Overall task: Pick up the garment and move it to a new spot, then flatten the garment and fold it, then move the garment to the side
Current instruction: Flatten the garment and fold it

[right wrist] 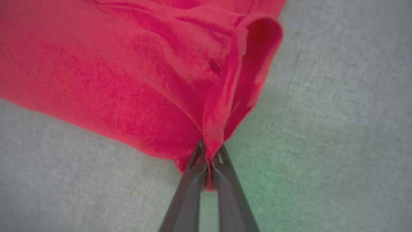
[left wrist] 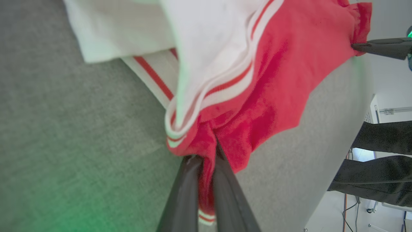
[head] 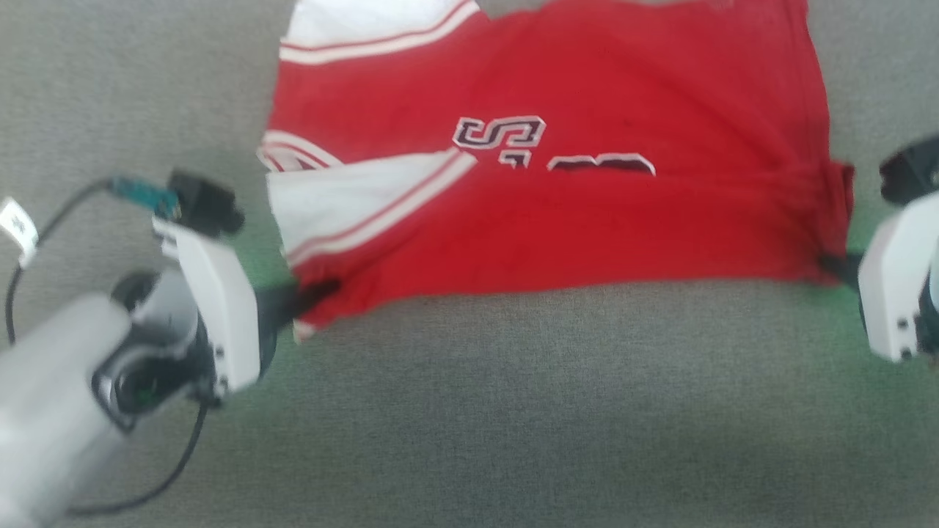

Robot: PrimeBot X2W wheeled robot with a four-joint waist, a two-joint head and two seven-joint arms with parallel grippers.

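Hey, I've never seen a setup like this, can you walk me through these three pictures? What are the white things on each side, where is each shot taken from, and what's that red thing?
This is a two-armed robot working over a grey fabric surface. The wide picture comes from a camera on its head, looking down. The white blocks at the sides are its wrists, each ending in two long dark fingers. The red cloth is the garment, a jersey-style shirt with white sleeves, striped trim and dark lettering. Its near half appears folded over the far half.

The other two pictures come from cameras on the wrists, looking along the fingers. The left gripper is shut on the garment near a white sleeve. The right gripper is shut on a bunched red corner. At the right edge of the left wrist picture, someone's dark trouser legs appear.
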